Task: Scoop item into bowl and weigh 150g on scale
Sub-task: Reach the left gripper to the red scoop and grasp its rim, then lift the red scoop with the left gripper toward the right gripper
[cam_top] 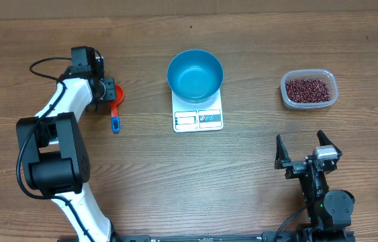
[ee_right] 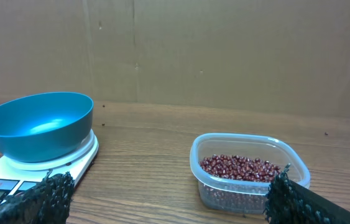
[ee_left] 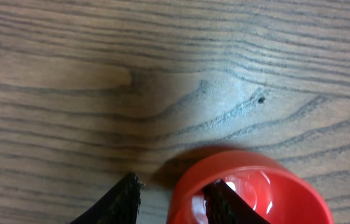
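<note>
Rim of scoop [ee_left: 249, 183] between parted jaws of left gripper [ee_left: 176, 198], set for pinch; right gripper [cam_top: 301, 144] wide open, facing beans [cam_top: 307, 88].

White shells and black joints make up the left arm [cam_top: 68, 101], with a black cable [cam_top: 41, 65] looping at 10 o'clock. The right arm [cam_top: 323, 202], at 5 o'clock, is black (save a silver block [cam_top: 324, 153] at its wrist), and the right gripper [cam_top: 300, 140] carries rough-textured fingers [ee_right: 47, 196].

Blue bowl [cam_top: 195, 75] upright on white scale [cam_top: 198, 119]; red-brown beans [cam_top: 307, 88] heaped in clear tub [cam_top: 332, 97], right.
</note>
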`<state>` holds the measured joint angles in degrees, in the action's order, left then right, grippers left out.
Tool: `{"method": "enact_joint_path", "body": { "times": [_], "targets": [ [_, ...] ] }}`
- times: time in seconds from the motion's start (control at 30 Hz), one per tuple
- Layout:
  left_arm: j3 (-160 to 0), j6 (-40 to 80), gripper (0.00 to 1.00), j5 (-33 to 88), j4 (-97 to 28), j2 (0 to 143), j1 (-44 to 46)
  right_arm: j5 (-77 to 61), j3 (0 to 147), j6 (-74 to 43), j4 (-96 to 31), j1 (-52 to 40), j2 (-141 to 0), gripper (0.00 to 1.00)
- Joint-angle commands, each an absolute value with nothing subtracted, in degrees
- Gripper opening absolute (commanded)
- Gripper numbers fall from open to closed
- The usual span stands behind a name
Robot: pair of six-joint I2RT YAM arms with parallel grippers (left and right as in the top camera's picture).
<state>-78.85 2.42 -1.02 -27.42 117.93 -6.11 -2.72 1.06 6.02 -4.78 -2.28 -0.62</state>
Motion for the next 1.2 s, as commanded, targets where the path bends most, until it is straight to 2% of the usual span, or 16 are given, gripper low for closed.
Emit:
{"method": "enact_joint_path", "body": {
  "times": [0.0, 0.13, 0.17, 0.2, 0.37, 0.47, 0.6, 0.67, 0.8, 0.87, 1.0, 1.17],
  "targets": [
    [-79.57, 1.28, 0.34, 0.30, -26.83, 119.66, -5.91, -2.44, 0.47, 6.09, -4.62, -2.57, -0.16, 1.00],
    [-79.55, 1.93, 0.13, 0.93, -27.07, 120.75, -5.91, -2.44, 0.47, 6.09, -4.62, -2.57, -0.16, 1.00],
    [-79.55, 2.39, 0.05, 1.02, -27.05, 120.77, -5.91, -2.44, 0.47, 6.09, -4.62, -2.57, -0.16, 1.00],
    [-79.57, 3.25, 0.04, 1.06, -26.98, 120.77, -5.91, -2.44, 0.47, 6.09, -4.62, -2.57, -0.16, 1.00],
    [-82.85, 11.42, 0.04, 1.15, -30.68, 119.04, -5.98, -2.44, 0.47, 6.09, -4.62, -2.57, -0.16, 1.00],
    [-89.86, 20.75, 0.04, 2.63, -37.82, 115.90, -5.98, -2.44, 0.47, 6.09, -4.62, -2.57, -0.16, 1.00],
    [-98.41, 31.42, 0.04, 12.82, -45.95, 110.39, -4.69, -2.44, 0.47, 6.09, -4.62, -2.57, -0.16, 1.00],
    [-99.83, 36.12, 0.04, 15.09, -45.78, 107.63, -3.31, -2.44, 0.47, 6.09, -4.62, -2.57, -0.16, 1.00],
    [-100.25, 52.88, 0.04, 15.09, -43.86, 102.10, 0.95, -2.66, 0.47, 6.07, -3.18, -2.57, -0.16, 1.00],
    [-100.25, 56.69, 0.04, 15.11, -43.90, 101.32, 2.96, -3.62, 0.47, 6.07, -3.36, -2.57, -0.16, 1.00],
    [-100.22, 58.35, 0.04, 15.00, -43.16, 101.14, 8.95, -7.20, 0.47, 5.13, -3.49, -2.57, -0.16, 1.00],
    [-100.22, 58.30, 0.04, 14.87, -40.01, 101.14, 12.62, -15.86, 0.71, -6.90, -0.47, -2.55, -0.16, 1.00]
  ]
}}
